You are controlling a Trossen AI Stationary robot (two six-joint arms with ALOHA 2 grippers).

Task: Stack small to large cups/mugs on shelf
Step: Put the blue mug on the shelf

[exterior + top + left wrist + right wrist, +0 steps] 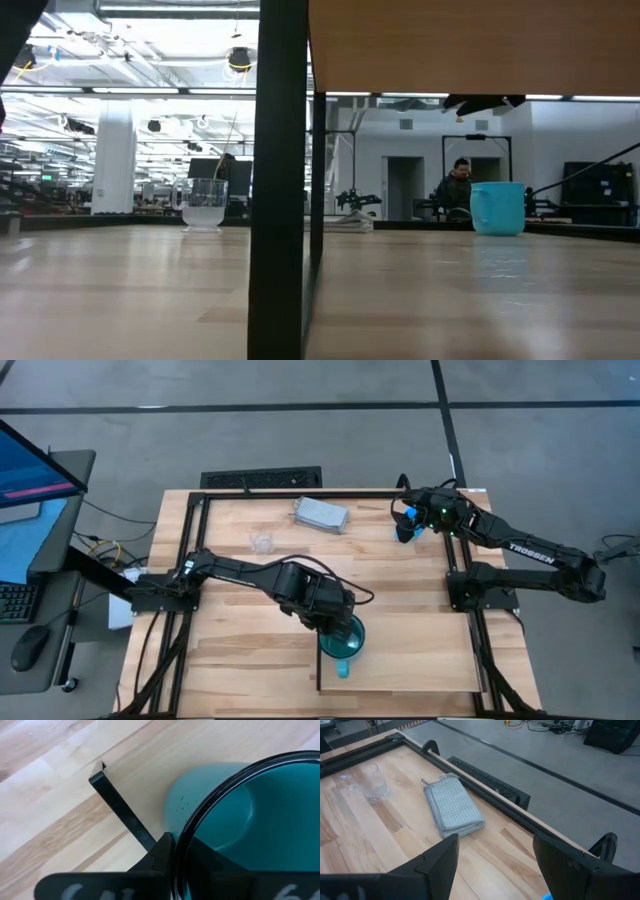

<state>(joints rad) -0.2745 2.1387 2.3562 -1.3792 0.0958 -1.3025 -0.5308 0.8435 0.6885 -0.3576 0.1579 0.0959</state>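
The large teal mug (345,643) (240,810) is over the pale shelf board (420,650), close to the shelf's dark upright edge (122,812), with its handle toward the near side. My left gripper (335,618) is shut on the mug. The bright-blue mug (497,208) (405,532) stands on the tabletop at the far right. My right gripper (407,520) (495,865) hangs open just above it. The small clear cup (262,542) (204,205) (374,787) stands alone on the far left of the table. My left gripper holds the teal mug by its rim (181,840), on the far-left side opposite the handle. One finger (159,854) is outside the wall and the other is inside the mug. The fingers come from above, pointing down. The mug is upright; whether its base touches the shelf I cannot tell.
A folded grey-blue cloth (320,513) (452,810) lies near the far edge, between the clear cup and the blue mug. A black frame (300,493) runs round the table. In the low view the shelf board (470,45) spans overhead on its dark upright (280,180). A person (458,185) sits in the room behind.
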